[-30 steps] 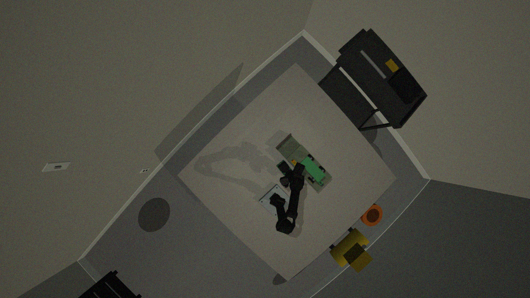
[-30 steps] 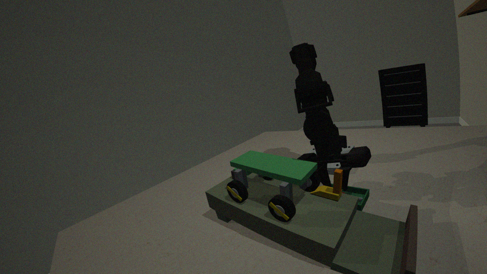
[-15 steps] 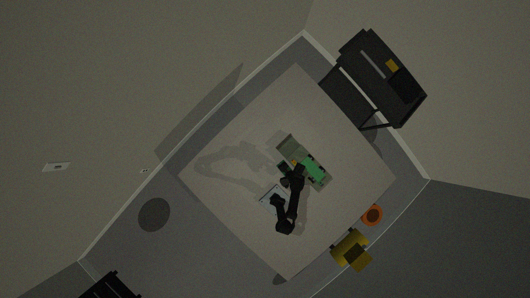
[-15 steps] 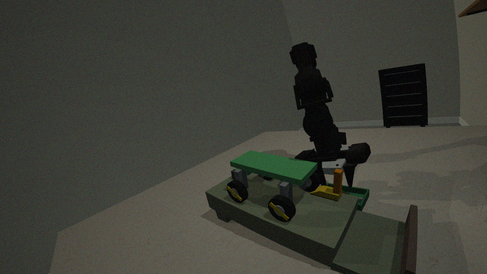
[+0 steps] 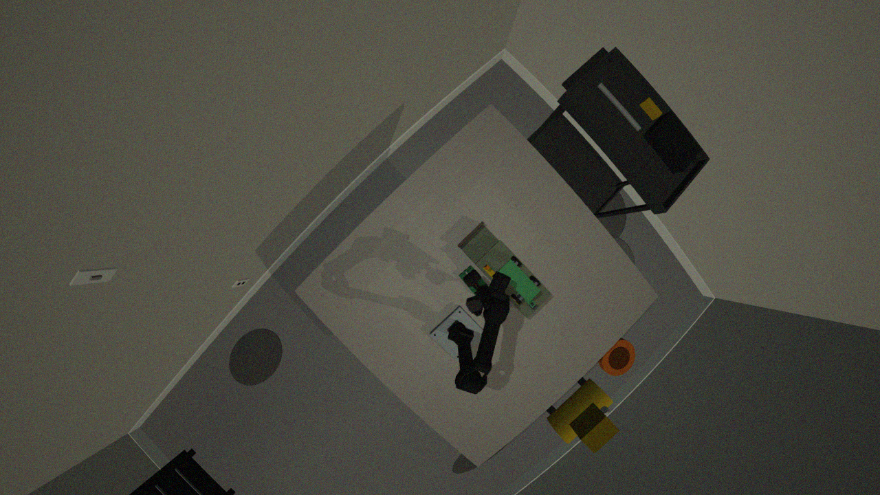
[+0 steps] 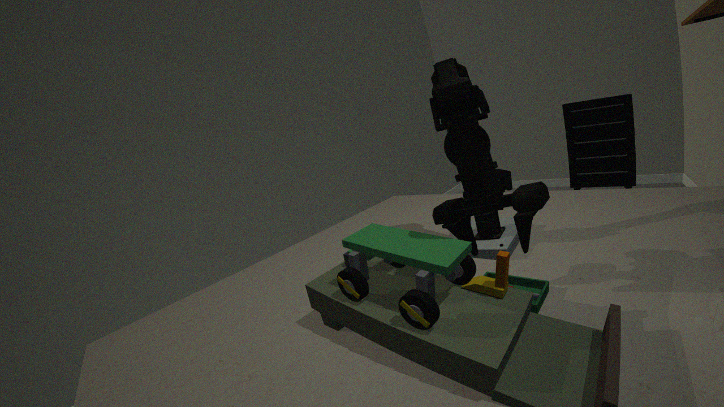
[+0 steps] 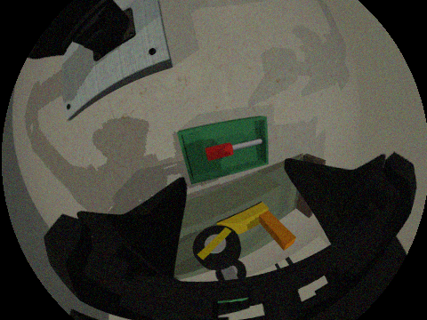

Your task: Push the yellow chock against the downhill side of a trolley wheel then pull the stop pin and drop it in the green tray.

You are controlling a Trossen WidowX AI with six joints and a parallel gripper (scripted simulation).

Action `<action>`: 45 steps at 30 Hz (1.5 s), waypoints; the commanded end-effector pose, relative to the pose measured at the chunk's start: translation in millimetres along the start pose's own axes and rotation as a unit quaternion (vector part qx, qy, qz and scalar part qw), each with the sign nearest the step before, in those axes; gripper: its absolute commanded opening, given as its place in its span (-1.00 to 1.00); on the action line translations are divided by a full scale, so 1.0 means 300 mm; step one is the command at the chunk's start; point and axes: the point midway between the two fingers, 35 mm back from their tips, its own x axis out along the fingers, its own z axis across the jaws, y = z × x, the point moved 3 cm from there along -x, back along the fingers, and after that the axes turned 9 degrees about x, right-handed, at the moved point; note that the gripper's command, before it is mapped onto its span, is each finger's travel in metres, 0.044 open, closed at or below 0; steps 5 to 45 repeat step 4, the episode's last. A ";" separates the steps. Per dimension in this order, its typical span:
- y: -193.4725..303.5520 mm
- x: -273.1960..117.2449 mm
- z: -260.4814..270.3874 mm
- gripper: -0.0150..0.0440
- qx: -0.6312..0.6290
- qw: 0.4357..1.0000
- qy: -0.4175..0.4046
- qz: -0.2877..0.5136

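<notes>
The green trolley (image 5: 522,282) (image 6: 405,247) stands on the ramp (image 5: 480,243) (image 6: 465,324). The yellow chock (image 5: 489,269) (image 6: 485,286) (image 7: 241,220), orange handle upright, sits on the ramp with its thin end at the trolley's near-arm downhill wheel (image 6: 464,271) (image 7: 216,244); it appears to touch. The red-headed stop pin (image 7: 219,151) (image 5: 465,272) lies flat in the green tray (image 6: 541,295) (image 7: 267,142), out of the ramp. My gripper (image 6: 500,249) (image 7: 237,173) is wide open and empty, above the tray and the ramp's near side. The chock's black underside is hard to make out.
A brown end board (image 6: 608,354) (image 7: 314,159) stands at the ramp's downhill end. The tray is beside the ramp, on the arm's side. The arm's pale base plate (image 5: 444,332) (image 7: 129,62) lies behind the tray. One finger is close to the trolley deck's corner in the exterior view.
</notes>
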 end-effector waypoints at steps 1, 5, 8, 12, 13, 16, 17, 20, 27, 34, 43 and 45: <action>-0.001 -0.045 -0.010 1.00 0.001 1.000 0.002 0.001; -0.001 -0.079 -0.017 1.00 0.001 1.000 0.002 0.001; -0.001 -0.079 -0.017 1.00 0.001 1.000 0.002 0.001; -0.001 -0.079 -0.017 1.00 0.001 1.000 0.002 0.001; -0.001 -0.079 -0.017 1.00 0.001 1.000 0.002 0.001; -0.001 -0.079 -0.017 1.00 0.001 1.000 0.002 0.001; -0.001 -0.079 -0.017 1.00 0.001 1.000 0.002 0.001; -0.001 -0.079 -0.017 1.00 0.001 1.000 0.002 0.001; -0.001 -0.079 -0.017 1.00 0.001 1.000 0.002 0.001; -0.001 -0.079 -0.017 1.00 0.001 1.000 0.002 0.001; -0.001 -0.079 -0.017 1.00 0.001 1.000 0.002 0.001; -0.001 -0.079 -0.017 1.00 0.001 1.000 0.002 0.001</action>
